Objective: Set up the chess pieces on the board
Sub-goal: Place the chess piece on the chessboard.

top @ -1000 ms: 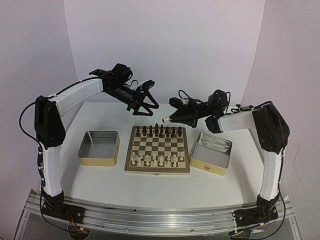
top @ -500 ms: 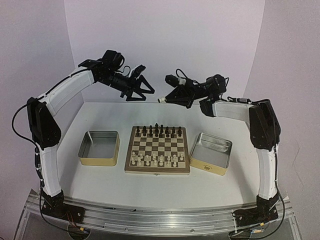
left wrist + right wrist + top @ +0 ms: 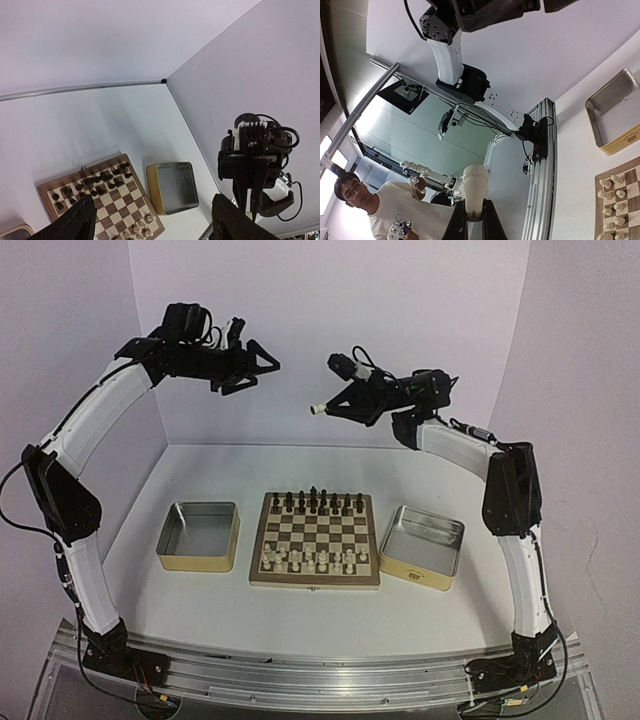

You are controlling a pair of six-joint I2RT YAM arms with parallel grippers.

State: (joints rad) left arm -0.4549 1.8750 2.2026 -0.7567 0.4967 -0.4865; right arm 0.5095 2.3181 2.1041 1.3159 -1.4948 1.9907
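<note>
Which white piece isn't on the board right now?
The cream piece clamped in the right hand, high above the table. The other white pieces stand in the near rows of the board.

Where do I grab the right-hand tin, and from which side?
Take the right tin by its outer wall, away from the board, coming straight down: one finger inside, one outside. It lies open-topped with thin upright walls, and the board sits close to its inner side.

The right wrist view's right edge cuts off the board (image 3: 632,210) and 1 tin (image 3: 615,112).
</note>
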